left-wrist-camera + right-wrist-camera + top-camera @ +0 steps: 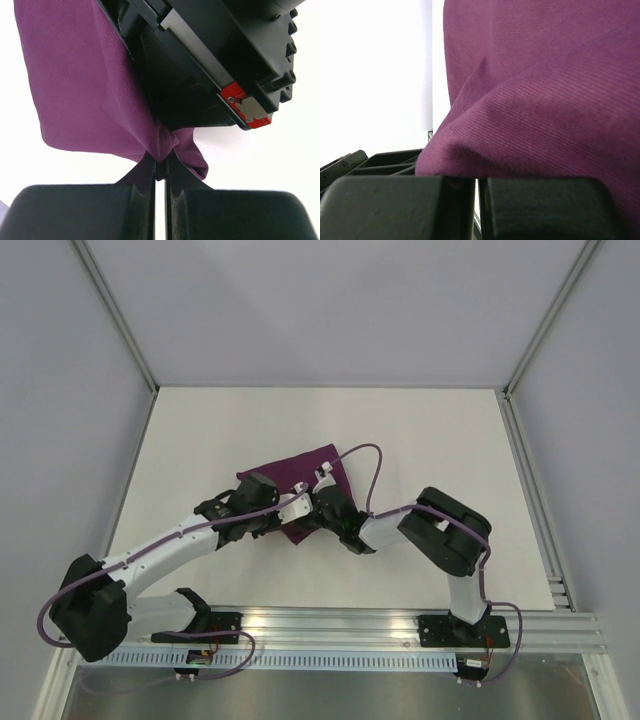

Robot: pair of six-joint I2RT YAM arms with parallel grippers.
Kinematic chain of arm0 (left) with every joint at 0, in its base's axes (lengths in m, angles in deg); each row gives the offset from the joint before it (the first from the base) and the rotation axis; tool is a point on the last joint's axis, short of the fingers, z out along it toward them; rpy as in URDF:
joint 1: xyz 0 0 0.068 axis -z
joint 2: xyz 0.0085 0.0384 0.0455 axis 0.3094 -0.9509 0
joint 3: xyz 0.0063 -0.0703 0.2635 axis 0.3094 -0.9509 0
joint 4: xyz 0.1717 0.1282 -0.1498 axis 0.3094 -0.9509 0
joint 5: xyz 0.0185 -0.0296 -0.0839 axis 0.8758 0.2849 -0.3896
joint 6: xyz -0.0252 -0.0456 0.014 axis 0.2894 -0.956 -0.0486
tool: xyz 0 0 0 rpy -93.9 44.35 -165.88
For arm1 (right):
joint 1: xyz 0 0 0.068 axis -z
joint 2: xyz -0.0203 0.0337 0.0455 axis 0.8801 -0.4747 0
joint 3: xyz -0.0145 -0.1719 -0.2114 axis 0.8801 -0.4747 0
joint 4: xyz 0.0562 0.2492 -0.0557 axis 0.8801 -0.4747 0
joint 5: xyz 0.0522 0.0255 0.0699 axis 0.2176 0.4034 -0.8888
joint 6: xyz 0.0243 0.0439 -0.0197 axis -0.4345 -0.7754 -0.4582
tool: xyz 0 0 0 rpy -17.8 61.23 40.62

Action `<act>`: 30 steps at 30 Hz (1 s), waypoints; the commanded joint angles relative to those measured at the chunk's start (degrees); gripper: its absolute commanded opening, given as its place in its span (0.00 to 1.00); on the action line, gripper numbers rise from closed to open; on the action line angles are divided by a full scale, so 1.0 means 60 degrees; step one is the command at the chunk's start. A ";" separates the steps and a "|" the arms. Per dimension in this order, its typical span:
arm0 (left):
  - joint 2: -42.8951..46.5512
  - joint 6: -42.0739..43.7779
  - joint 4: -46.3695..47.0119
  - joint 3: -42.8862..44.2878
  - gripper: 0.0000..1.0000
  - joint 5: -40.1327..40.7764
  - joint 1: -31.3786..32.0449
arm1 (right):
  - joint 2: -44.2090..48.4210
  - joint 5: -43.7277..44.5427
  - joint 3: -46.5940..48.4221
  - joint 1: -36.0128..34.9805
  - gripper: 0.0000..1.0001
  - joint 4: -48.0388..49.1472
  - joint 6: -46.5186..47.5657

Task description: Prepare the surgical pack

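Observation:
The surgical pack (pixel 285 472) is a plum-purple fabric bundle at the middle of the white table, partly hidden under both wrists. My left gripper (pixel 289 512) is at its near-left edge. In the left wrist view the left gripper (pixel 161 162) is shut on a pinched fold of the pack (pixel 75 75). My right gripper (pixel 320 498) is close beside the left one. In the right wrist view the right gripper (pixel 477 182) has its fingers close together, with the pack (pixel 545 75) bunched right at their tips and filling the view.
The white table (pixel 430 440) is ringed by grey walls and aluminium frame posts (pixel 125 325). A metal rail (pixel 340 625) runs along the near edge with the arm bases. The right arm's black wrist body (pixel 200 60) hangs close above my left fingers.

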 commanded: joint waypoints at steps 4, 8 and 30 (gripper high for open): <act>0.0714 -0.0324 -0.0331 0.0576 0.00 -0.1017 0.0069 | -0.0546 0.1075 0.0470 0.0211 0.00 0.2085 -0.0453; 0.0788 -0.0252 -0.0728 0.0752 0.00 -0.1120 0.0084 | -0.0548 0.1750 0.0236 0.0299 0.00 0.2850 -0.0587; 0.1124 0.0260 -0.1079 0.0182 0.00 -0.0988 0.0084 | -0.0826 0.4445 0.0193 0.0869 0.00 0.2690 -0.0221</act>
